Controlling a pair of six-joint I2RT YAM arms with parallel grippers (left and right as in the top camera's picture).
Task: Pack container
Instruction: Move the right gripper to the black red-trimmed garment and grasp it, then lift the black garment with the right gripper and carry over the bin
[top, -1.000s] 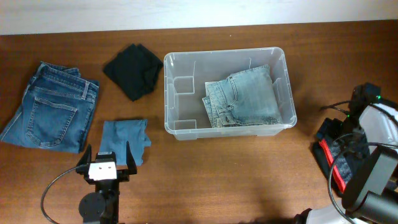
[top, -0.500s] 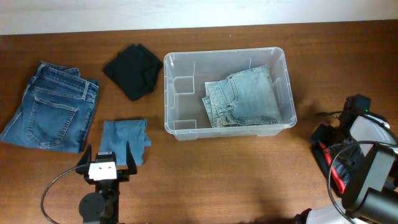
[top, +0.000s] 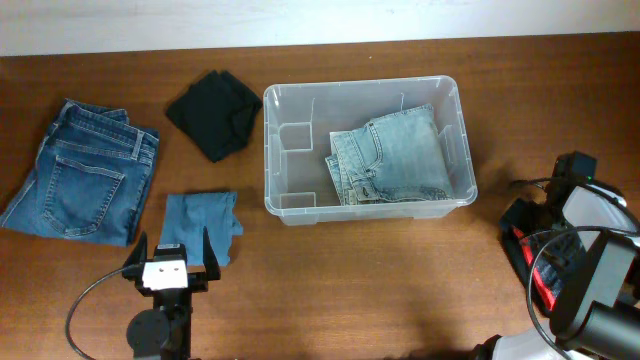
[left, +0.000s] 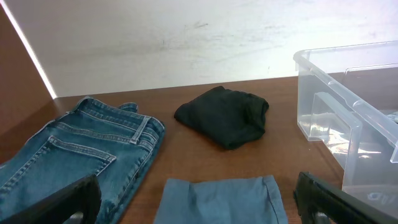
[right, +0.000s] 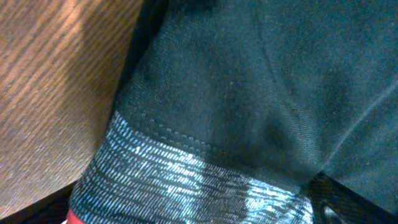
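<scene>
Folded dark jeans lie at the desk's left edge, with a black cloth and a blue cloth beside them. The left claw gapes wide at the blue cloth's near edge, holding nothing. The container sits mid-desk with pale jeans inside and bare wood in front. Far right, the right claw, seemingly wide, is close over a black-and-red garment.

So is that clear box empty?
Not empty: the container holds folded light-blue jeans on its right side; its left side shows bare floor.
</scene>
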